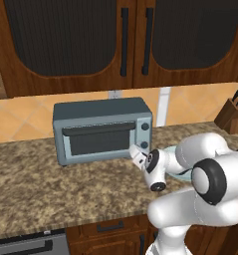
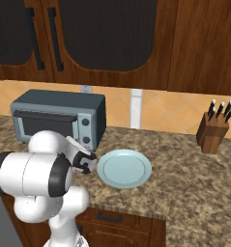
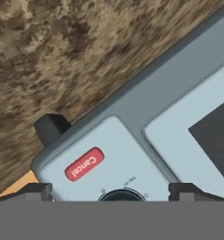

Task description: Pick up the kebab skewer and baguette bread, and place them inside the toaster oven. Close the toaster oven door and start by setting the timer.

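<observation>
Toaster oven (image 1: 101, 130) knob | between spread end effector (image 3: 111, 193) tips

In the hand view, the boxy grey-blue metal toaster oven (image 3: 146, 122) runs off the right and lower edges, and its dark round knob (image 3: 122, 196) is cut to a thin arc. The two dark fingers (image 3: 31, 191) show just their tips. From the left base view, the white arm covers most of the pale blue round plate (image 1: 182, 174); the dark window reveals nothing inside.
</observation>
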Controlling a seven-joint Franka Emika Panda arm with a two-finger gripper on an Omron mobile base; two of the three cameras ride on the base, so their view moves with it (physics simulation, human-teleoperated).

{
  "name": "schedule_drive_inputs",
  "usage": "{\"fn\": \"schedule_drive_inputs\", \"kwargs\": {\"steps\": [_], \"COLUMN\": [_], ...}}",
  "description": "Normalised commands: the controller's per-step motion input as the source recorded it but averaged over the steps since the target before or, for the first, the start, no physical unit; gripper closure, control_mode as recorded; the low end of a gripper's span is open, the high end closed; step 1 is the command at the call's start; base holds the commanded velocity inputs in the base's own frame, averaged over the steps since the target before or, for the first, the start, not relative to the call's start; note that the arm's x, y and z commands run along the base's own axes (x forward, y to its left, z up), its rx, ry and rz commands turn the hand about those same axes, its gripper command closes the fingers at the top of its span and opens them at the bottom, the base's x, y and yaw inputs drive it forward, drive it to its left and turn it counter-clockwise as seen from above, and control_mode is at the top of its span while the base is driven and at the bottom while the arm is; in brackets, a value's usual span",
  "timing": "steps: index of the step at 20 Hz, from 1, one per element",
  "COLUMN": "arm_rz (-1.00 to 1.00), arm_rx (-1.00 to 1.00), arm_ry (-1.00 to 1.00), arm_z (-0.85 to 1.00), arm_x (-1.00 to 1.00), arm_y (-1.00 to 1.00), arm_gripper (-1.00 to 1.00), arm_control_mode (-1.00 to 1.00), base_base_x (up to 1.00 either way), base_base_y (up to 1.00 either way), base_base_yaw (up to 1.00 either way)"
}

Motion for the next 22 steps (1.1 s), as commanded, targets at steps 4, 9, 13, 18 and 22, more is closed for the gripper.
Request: {"fn": "schedule_drive_inputs", "kwargs": {"steps": [4,9,13,18,22], "arm_rz": [0.00,0.00,0.00,0.01,0.01], "arm_rx": [-0.01,0.00,0.00,-0.01,0.00], "arm_ry": [-0.06,-0.05,-0.05,-0.06,-0.02], "arm_z": [0.00,0.01,0.00,0.09,0.37], "arm_x": [0.12,0.15,0.15,0.06,0.00], "arm_y": [-0.23,-0.03,0.00,0.00,0.00], "arm_gripper": [-1.00,-1.00,-1.00,-1.00,-1.00], "arm_control_mode": [-1.00,-1.00,-1.00,-1.00,-1.00], "base_base_x": [0.00,0.00,0.00,0.00,0.00], "base_base_y": [0.00,0.00,0.00,0.00,0.00], "base_base_yaw": [0.00,0.00,0.00,0.00,0.00]}}
